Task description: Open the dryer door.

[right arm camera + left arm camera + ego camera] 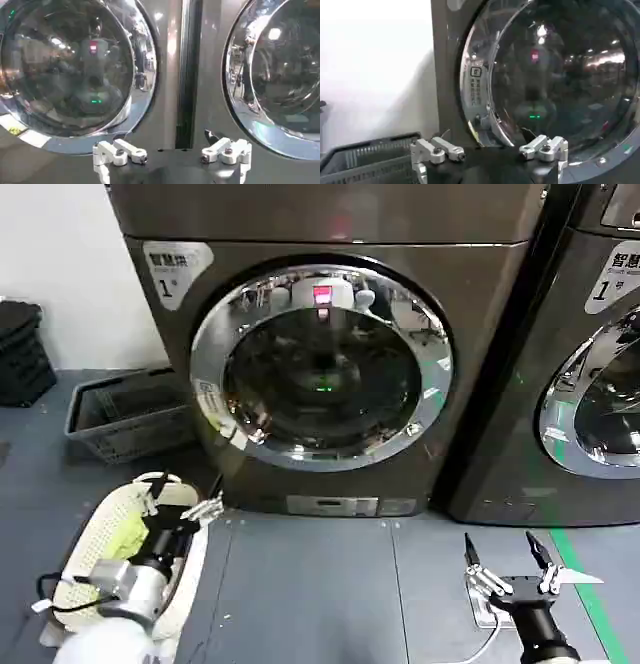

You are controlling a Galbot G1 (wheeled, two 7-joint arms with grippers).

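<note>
Head view: dryer door (321, 367) closed, well beyond both grippers' spread, empty fingers (470, 556).

Large round porthole dryer door (322, 368) with wide mirror-chrome rim and dark glass bowl centre, shut flush against the brown-grey machine front; a small white sticker (206, 394) sits on the rim's left side.

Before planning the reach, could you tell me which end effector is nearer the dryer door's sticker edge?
Left. The left end effector sits low, just below the dryer door sticker side; the right end effector is lower, off its opposite side.
</note>
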